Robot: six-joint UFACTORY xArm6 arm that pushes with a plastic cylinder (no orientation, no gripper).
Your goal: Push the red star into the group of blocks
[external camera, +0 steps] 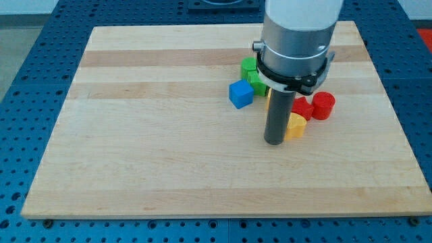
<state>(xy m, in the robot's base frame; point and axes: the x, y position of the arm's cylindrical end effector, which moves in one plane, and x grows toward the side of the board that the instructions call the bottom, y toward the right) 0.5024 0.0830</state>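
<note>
Board: a pale wooden board [169,135] lies flat on a blue perforated table [27,81] and fills most of the frame.
Arm: the grey cylinder of the arm [297,34] comes down from the top of the frame, right of centre, with a black collar at its base.
Rod: a straight dark rod [277,115] hangs upright below the collar.
My tip: my tip [274,142] rests on the board just right of centre, at the lower left edge of the cluster.
End effector state: there are no jaws here, only the bare rod, so nothing spreads or pinches; its end appears to touch the yellow block's left side and holds nothing.
Red star: a red block [302,108], partly hidden by the rod, sits just right of it and above the yellow block; I take it for the star, though its points are hard to make out.
Red cylinder: a red cylinder [324,105] stands immediately right of the red star, appearing to touch it.
Yellow block: a yellow block [295,126] lies against the rod's right side, its shape unclear.
Blue cube: a blue cube [241,94] sits left of the rod, near the green ones.
Green blocks: green blocks [251,72] crowd under the collar, partly covered.
Sliver: an orange-yellow sliver [268,96] shows by the rod's upper left.
</note>
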